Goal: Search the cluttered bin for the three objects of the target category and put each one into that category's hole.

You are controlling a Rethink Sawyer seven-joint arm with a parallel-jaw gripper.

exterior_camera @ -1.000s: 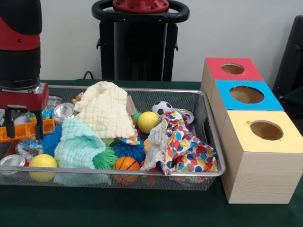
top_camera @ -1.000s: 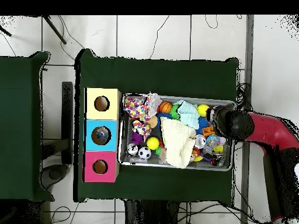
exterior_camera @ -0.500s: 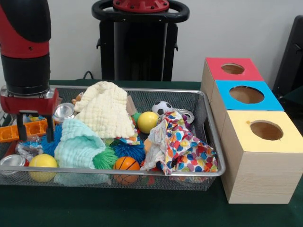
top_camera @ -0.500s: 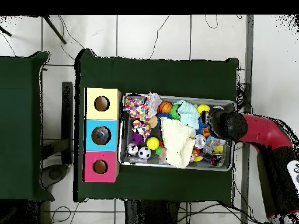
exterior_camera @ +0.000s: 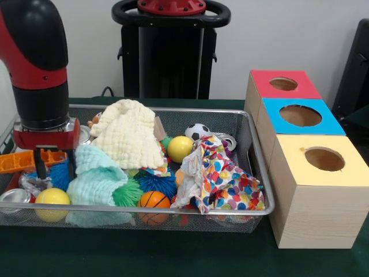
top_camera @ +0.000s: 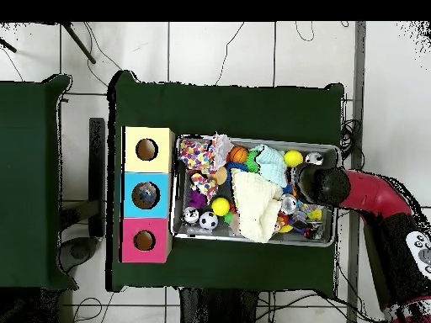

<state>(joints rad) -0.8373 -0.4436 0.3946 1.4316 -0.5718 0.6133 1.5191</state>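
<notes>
Your count, operator: one mesh bin on the bench; three cloths (cream, mint, spotted); two yellow balls, one basketball, one soccer ball. Three box holes: red, blue, yellow. Gripper open, empty, low at the bin's end.

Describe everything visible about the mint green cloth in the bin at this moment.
The mint green cloth is a soft, crinkle-textured fabric bunched into a rounded heap at the front left of the wire mesh bin. It drapes over other toys, with a green spiky ball poking out at its right edge and a yellow ball against its left. The cream cloth lies just behind it. The gripper hangs beside its left edge, fingers open, over a blue spiky toy.
</notes>
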